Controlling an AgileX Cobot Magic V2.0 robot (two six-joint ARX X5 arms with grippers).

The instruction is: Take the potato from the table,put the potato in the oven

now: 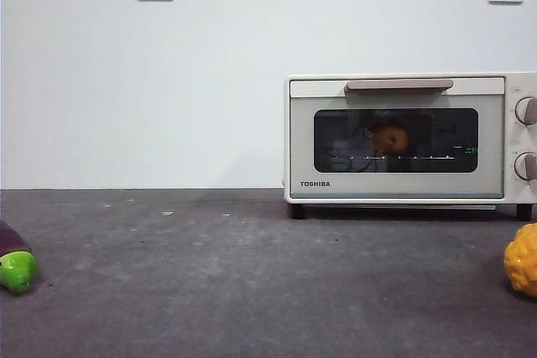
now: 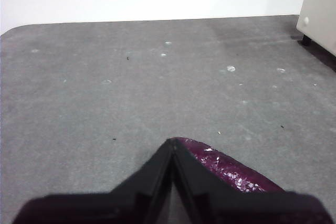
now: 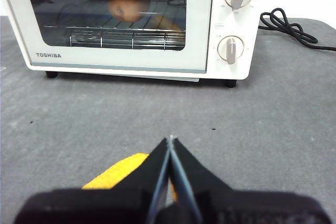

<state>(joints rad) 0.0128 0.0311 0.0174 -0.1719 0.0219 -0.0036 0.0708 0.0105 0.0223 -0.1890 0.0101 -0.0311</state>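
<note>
The orange-brown potato (image 1: 391, 137) lies on the wire rack inside the cream-white Toshiba oven (image 1: 403, 182), seen through the dark glass of its closed door; the right wrist view shows the potato (image 3: 127, 3) and the oven (image 3: 131, 59) too. My right gripper (image 3: 170, 141) is shut and empty, low over the dark grey table (image 3: 273, 124) some way in front of the oven. My left gripper (image 2: 172, 142) is shut and empty over the table (image 2: 105, 103), just above the purple eggplant (image 2: 231, 169). Neither arm shows in the front view.
A purple-and-green eggplant (image 1: 15, 262) lies at the left edge of the front view. A bumpy yellow-orange object (image 1: 523, 259) sits at the right edge, and shows under my right gripper (image 3: 118, 174). The oven's black cord (image 3: 291, 27) trails beside it.
</note>
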